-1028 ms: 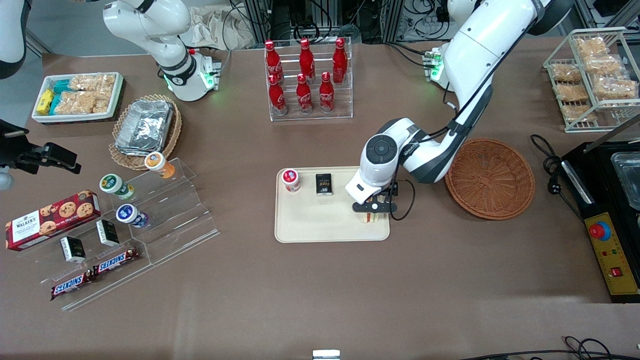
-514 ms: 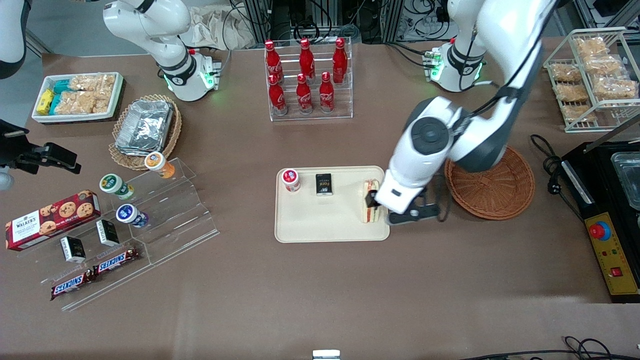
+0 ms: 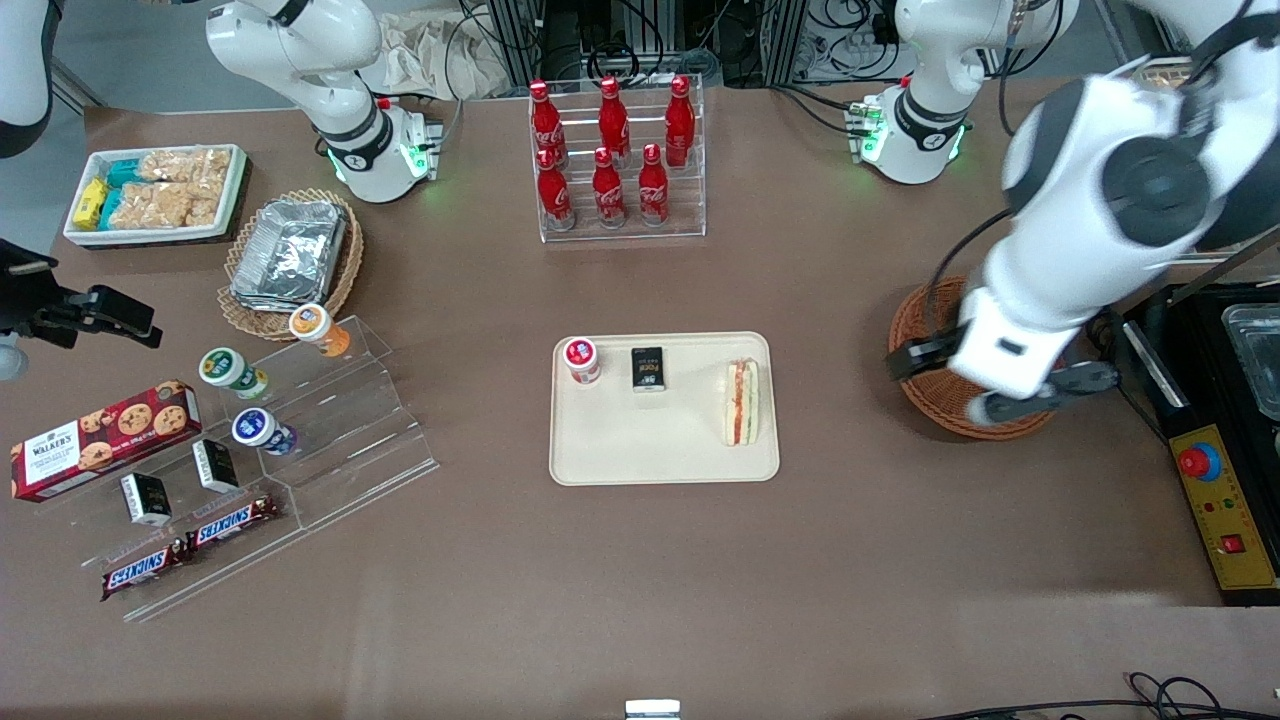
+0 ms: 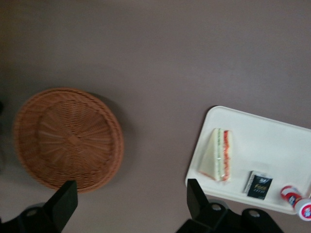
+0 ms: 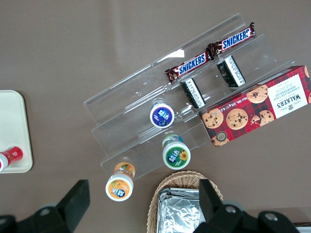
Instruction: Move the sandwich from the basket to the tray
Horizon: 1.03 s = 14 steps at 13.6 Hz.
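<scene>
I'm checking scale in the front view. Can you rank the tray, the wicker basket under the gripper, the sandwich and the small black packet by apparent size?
1. tray
2. basket, partly covered by the open gripper above it
3. sandwich
4. black packet

Brown table [image 3: 640, 560] — metal racks and cables [image 3: 600, 40] at its back edge.

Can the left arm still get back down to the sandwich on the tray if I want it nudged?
Probably yes: the sandwich lies uncovered on the tray, and the open gripper hangs over the basket beside it.
</scene>
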Each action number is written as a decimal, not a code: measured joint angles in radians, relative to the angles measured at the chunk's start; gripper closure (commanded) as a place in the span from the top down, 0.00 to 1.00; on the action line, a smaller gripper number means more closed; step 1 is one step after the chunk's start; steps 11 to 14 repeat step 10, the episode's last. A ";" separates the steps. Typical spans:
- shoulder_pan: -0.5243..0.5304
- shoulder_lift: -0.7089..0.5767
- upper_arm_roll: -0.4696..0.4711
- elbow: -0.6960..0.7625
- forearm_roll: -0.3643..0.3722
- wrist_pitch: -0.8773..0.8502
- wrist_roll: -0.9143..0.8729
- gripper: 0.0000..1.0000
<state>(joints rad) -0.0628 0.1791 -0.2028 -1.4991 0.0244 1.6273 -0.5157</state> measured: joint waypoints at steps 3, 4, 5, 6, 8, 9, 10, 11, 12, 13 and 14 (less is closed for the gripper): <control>0.001 -0.071 0.133 -0.004 -0.019 -0.040 0.218 1.00; 0.002 -0.087 0.169 -0.006 -0.020 -0.043 0.289 1.00; 0.003 -0.097 0.198 -0.008 -0.021 -0.045 0.348 1.00; 0.004 -0.104 0.218 -0.008 -0.022 -0.045 0.385 1.00; 0.005 -0.108 0.229 -0.008 -0.022 -0.045 0.410 1.00; 0.005 -0.107 0.229 -0.008 -0.022 -0.046 0.411 1.00; 0.006 -0.108 0.229 -0.008 -0.022 -0.050 0.412 1.00; 0.006 -0.108 0.229 -0.008 -0.022 -0.050 0.412 1.00; 0.006 -0.108 0.229 -0.008 -0.022 -0.050 0.412 1.00; 0.006 -0.108 0.229 -0.008 -0.022 -0.050 0.412 1.00; 0.006 -0.108 0.229 -0.008 -0.022 -0.050 0.412 1.00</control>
